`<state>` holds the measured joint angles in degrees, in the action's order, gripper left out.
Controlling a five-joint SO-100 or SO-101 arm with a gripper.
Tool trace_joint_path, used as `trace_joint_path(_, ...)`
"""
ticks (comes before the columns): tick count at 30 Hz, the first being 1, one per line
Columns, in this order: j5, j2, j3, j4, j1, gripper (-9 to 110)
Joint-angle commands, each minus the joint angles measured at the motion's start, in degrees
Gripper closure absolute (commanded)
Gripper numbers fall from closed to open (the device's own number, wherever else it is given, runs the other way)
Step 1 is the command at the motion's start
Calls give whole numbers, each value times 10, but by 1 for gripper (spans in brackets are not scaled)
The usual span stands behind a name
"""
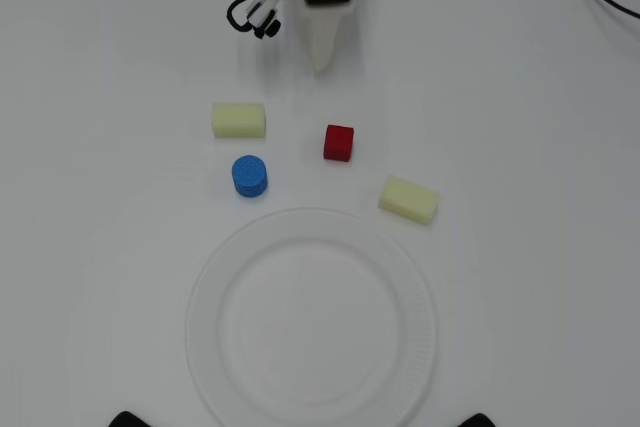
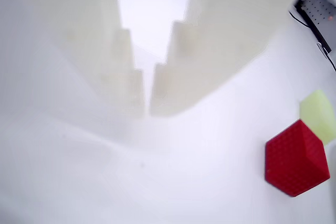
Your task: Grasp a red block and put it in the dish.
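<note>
Overhead view shows the red block (image 1: 339, 142) on the worktop (image 1: 520, 97), above the empty dish (image 1: 311, 322), with the tool (image 1: 320, 59) well apart from it. Wrist view shows the tool's (image 2: 147, 113) fingers nearly together, holding nothing, with the block at right.

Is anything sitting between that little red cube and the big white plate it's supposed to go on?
Nothing visible does. In the overhead view the red block has bare table between it and the dish. The blue cylinder and a yellow block sit off to either side of that path. The hand also has bare table before the block.
</note>
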<state>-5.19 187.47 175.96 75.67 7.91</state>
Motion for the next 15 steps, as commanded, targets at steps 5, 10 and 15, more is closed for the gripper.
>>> trace_joint_path(5, 3, 104, 54, 25, 1, 101)
trace_joint_path(10, 3, 104, 54, 24, 0, 101)
trace_joint_path(15, -8, 99, 20, 21, -25, 101)
